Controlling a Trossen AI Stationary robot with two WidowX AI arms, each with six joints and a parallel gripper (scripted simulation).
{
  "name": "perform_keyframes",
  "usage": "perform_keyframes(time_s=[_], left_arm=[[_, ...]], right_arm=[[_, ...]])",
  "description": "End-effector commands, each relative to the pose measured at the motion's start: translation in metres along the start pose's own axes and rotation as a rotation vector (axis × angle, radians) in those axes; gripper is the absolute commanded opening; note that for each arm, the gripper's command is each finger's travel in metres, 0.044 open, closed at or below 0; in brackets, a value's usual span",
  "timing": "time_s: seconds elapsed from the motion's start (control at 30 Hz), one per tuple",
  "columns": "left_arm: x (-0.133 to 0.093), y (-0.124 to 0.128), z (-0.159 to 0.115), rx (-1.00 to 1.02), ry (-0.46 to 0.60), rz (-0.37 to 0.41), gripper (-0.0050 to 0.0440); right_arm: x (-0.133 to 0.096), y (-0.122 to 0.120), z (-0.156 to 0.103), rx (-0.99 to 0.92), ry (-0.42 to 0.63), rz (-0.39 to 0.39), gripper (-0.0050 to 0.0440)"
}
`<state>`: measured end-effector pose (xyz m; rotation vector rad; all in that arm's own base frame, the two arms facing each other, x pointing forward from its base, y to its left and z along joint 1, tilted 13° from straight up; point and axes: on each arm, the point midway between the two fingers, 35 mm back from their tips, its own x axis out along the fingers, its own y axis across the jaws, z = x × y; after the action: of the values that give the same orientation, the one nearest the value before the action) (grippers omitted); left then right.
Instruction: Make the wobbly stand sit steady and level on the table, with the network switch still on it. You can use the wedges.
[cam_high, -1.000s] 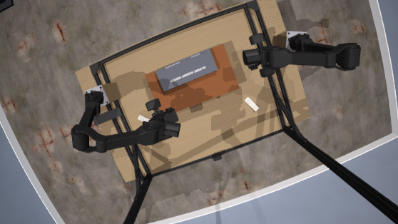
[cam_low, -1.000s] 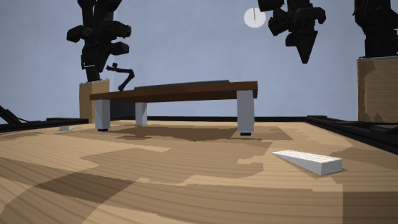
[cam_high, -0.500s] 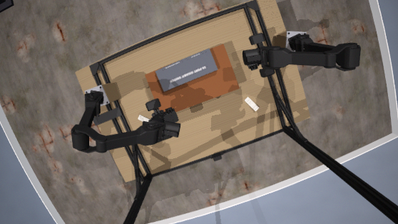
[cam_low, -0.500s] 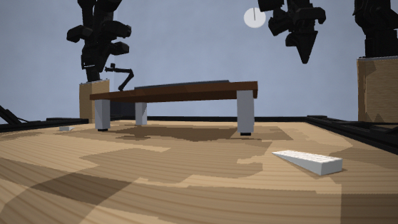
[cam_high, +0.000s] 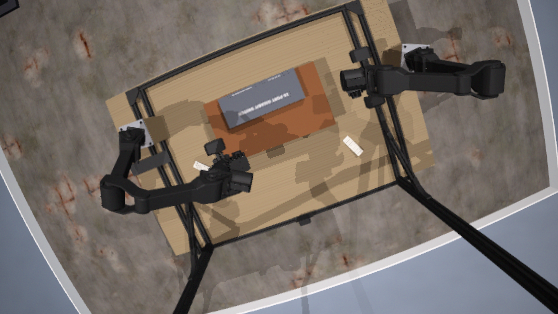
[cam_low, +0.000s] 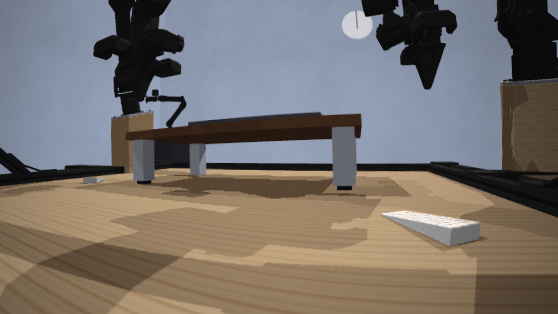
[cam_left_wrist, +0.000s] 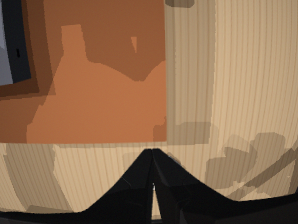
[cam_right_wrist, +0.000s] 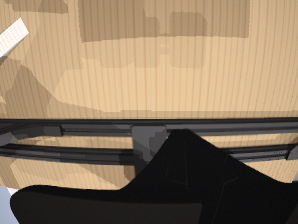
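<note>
The brown stand (cam_high: 275, 111) sits mid-table with the grey network switch (cam_high: 263, 97) on top. In the exterior view the stand (cam_low: 250, 127) rests on grey legs and its top looks slightly tilted, with the switch (cam_low: 255, 117) lying flat on it. One white wedge (cam_high: 353, 145) lies on the table near the stand's right end and shows close by in the low view (cam_low: 432, 226). A second wedge (cam_high: 201, 165) lies beside my left gripper (cam_high: 235, 172). That gripper is shut and empty, and it hovers just off the stand's corner (cam_left_wrist: 100, 63). My right gripper (cam_high: 350, 80) is shut and empty, high over the table's frame rail.
A black frame rail (cam_right_wrist: 147, 129) runs along the table edge under my right gripper (cam_right_wrist: 179, 137). The arm bases stand on wooden blocks (cam_low: 529, 125) at the table's ends.
</note>
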<state>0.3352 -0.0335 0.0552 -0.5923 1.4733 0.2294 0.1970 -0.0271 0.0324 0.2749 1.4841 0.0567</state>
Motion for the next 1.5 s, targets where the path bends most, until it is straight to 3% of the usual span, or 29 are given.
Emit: perform_keyframes(time_s=[0.0, 1.23, 1.47], left_arm=[[0.001, 0.0, -0.001, -0.003, 0.006, 0.001, 0.0], [0.001, 0.0, -0.001, -0.003, 0.006, 0.001, 0.0], [-0.055, -0.047, 0.061, 0.128, -0.307, -0.149, 0.0]], right_arm=[[0.0, 0.0, 0.0, 0.0, 0.0, 0.0, 0.0], [0.0, 0.0, 0.0, 0.0, 0.0, 0.0, 0.0], [0.0, 0.0, 0.0, 0.0, 0.0, 0.0, 0.0]])
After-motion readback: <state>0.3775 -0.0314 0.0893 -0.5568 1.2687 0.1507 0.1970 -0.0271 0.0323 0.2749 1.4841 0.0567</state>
